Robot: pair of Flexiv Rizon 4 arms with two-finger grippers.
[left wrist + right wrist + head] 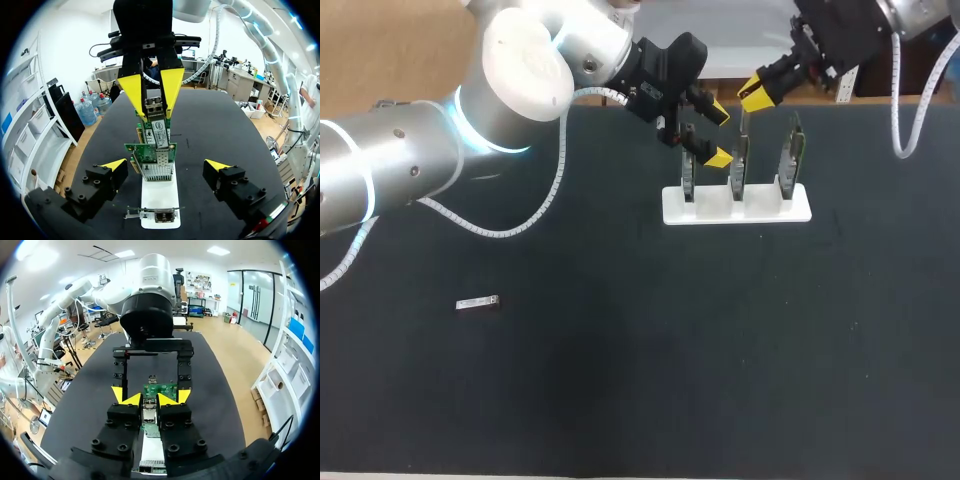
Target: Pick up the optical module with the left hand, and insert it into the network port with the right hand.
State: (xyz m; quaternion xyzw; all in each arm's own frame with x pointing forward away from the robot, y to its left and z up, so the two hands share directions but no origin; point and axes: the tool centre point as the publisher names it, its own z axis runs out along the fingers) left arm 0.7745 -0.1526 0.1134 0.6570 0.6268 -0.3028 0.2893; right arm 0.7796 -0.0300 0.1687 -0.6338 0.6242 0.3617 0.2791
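head: above-behind, looking down | wrists: close, opposed — both see white rack (762,207)

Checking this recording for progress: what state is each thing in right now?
optical module: picked up, in the right gripper, at the middle network card's port.
left gripper: open, holding nothing.
right gripper: shut on the optical module, at the top port end of a network card.
network card: upright in the white stand, one of three there.
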